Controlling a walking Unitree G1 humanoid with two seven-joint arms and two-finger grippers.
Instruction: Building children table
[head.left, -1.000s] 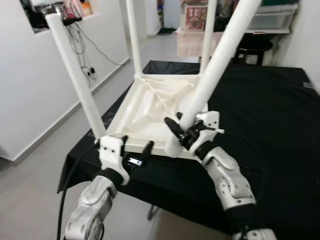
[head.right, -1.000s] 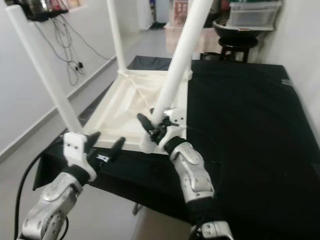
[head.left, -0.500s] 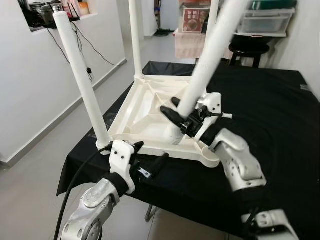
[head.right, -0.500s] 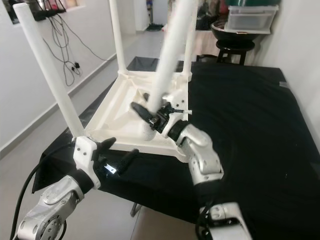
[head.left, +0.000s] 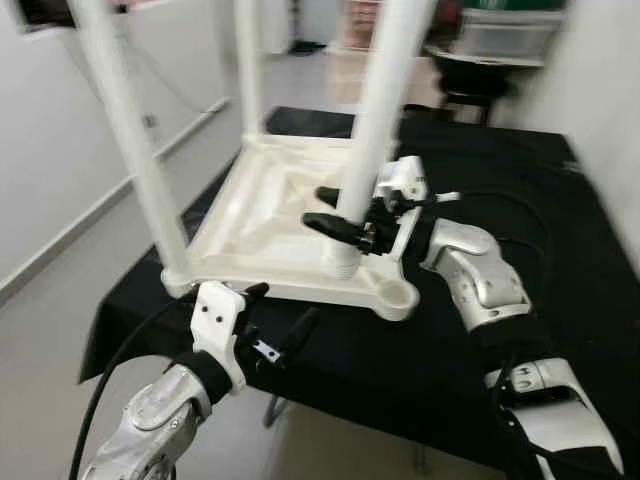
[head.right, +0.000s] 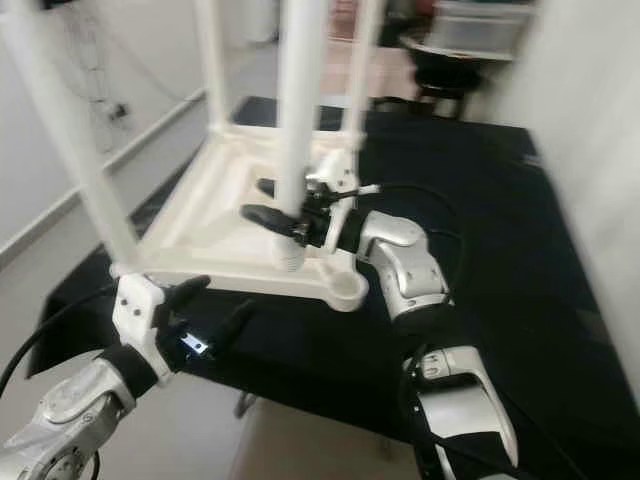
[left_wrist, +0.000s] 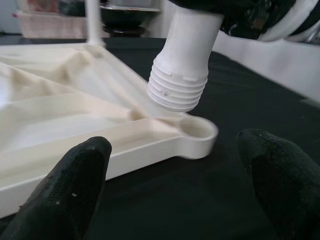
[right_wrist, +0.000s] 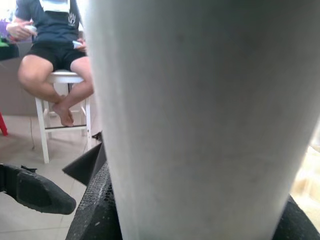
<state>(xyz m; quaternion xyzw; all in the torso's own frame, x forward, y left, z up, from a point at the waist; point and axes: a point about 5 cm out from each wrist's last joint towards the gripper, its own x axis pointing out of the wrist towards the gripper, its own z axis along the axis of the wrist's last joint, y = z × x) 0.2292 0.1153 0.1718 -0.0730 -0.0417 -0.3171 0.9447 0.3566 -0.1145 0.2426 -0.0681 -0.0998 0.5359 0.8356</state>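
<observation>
The white tabletop (head.left: 270, 215) lies upside down on the black-covered table (head.left: 500, 170). Three white legs stand up from its corners, such as the front-left leg (head.left: 130, 140). My right gripper (head.left: 345, 212) is shut on the loose fourth leg (head.left: 378, 100) and holds it nearly upright. Its threaded end (left_wrist: 180, 90) hovers just above the tabletop, beside the empty round socket (left_wrist: 196, 129) at the front-right corner. My left gripper (head.left: 278, 312) is open, low in front of the table edge, with its fingers (left_wrist: 75, 185) pointing at that corner.
The near edge of the table (head.left: 330, 375) runs just behind my left gripper, with bare floor (head.left: 50, 330) to the left. A dark stool (head.left: 475, 85) and a storage box (head.left: 510, 30) stand beyond the table. A person sits on a white stool (right_wrist: 55, 77).
My right gripper has swung the loose leg from a lean to nearly upright and carried its threaded end nearer the front-right socket. The camera has shifted. The left gripper stays open.
</observation>
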